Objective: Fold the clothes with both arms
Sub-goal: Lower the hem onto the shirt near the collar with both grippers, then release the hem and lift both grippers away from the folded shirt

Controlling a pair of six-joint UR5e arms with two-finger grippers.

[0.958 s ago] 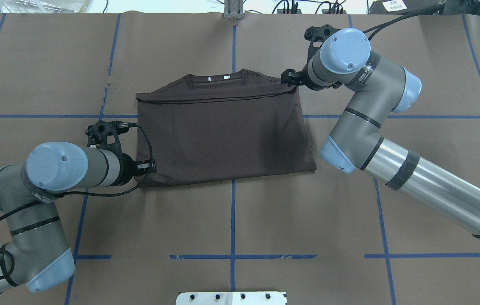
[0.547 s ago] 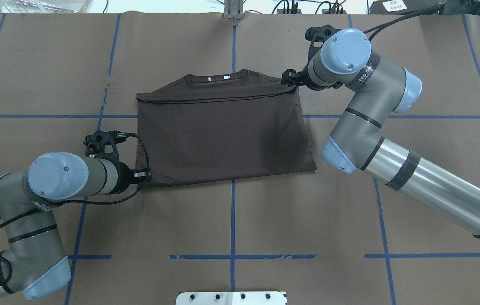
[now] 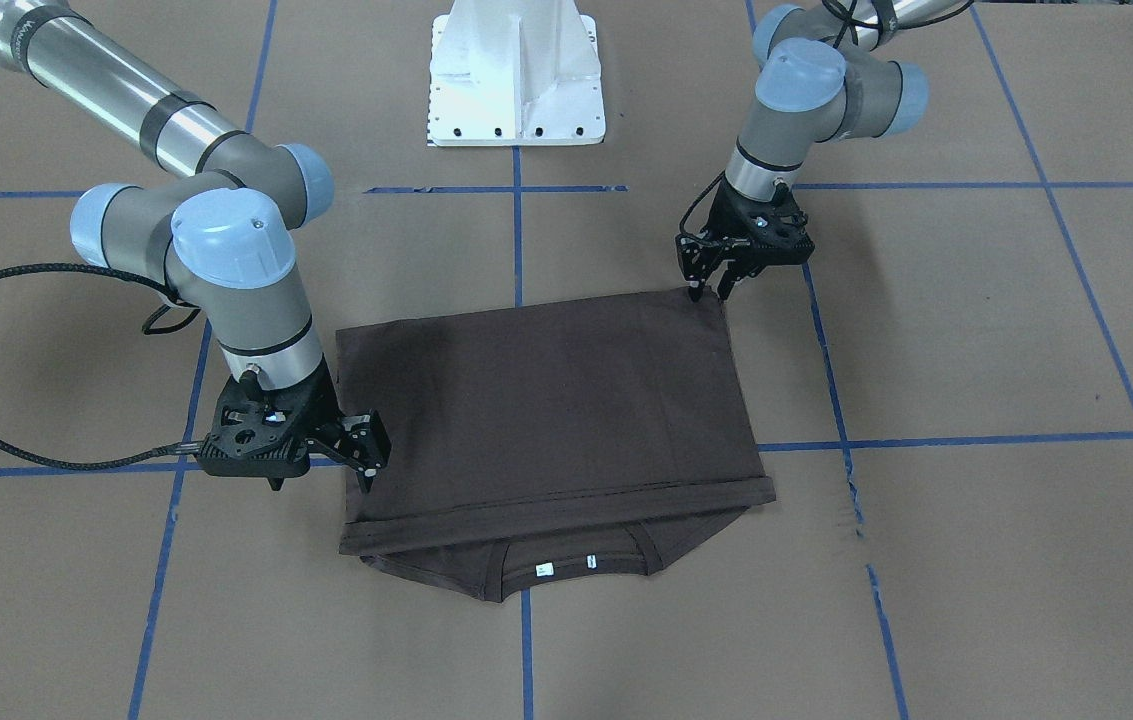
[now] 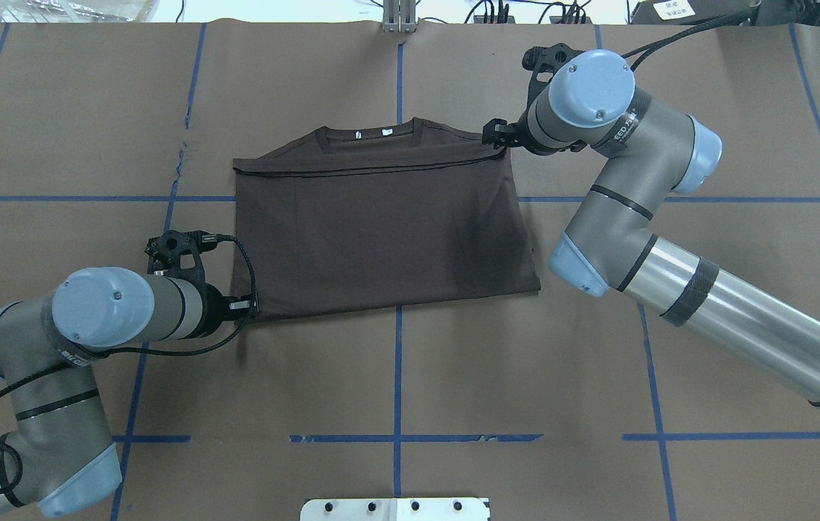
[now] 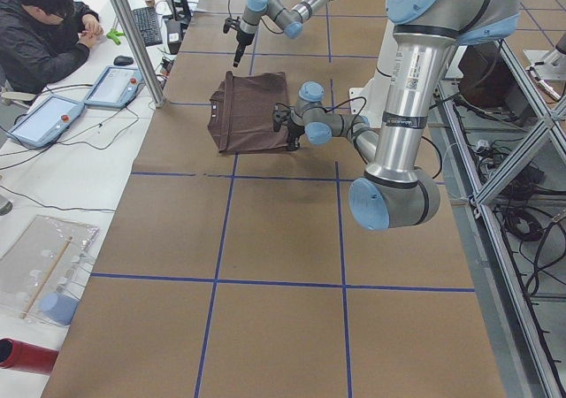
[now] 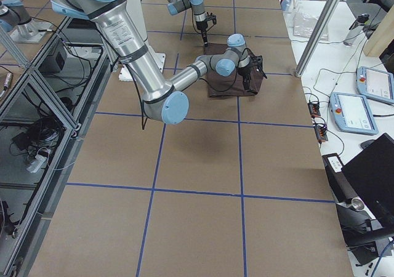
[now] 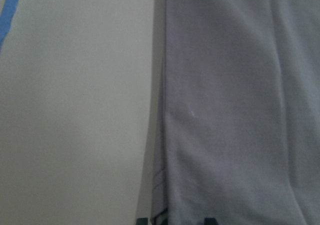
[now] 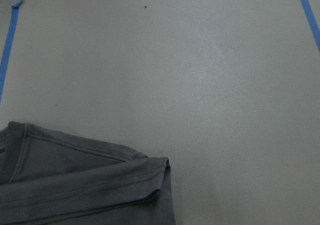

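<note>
The dark brown T-shirt [image 4: 381,231] lies folded flat on the brown paper, its collar [image 4: 370,134] at the far side. It also shows in the front view [image 3: 546,400]. My left gripper [image 4: 249,307] is low at the shirt's near left corner; in the front view [image 3: 710,292] its fingers stand slightly apart. In the left wrist view two dark fingertips [image 7: 210,220] straddle the shirt's edge [image 7: 165,135]. My right gripper [image 4: 495,134] is open at the far right corner [image 8: 150,175]; in the front view [image 3: 326,478] one finger is over the cloth, one off it.
The white pedestal base [image 3: 516,80] stands at the robot's side of the table. Blue tape lines [image 4: 396,376] cross the paper. In the left side view an operator [image 5: 44,26] sits at a side desk beyond a metal post [image 5: 133,35].
My left gripper has slid along the shirt's left edge toward the robot, to the near left corner. The right arm and the shirt have hardly moved.
</note>
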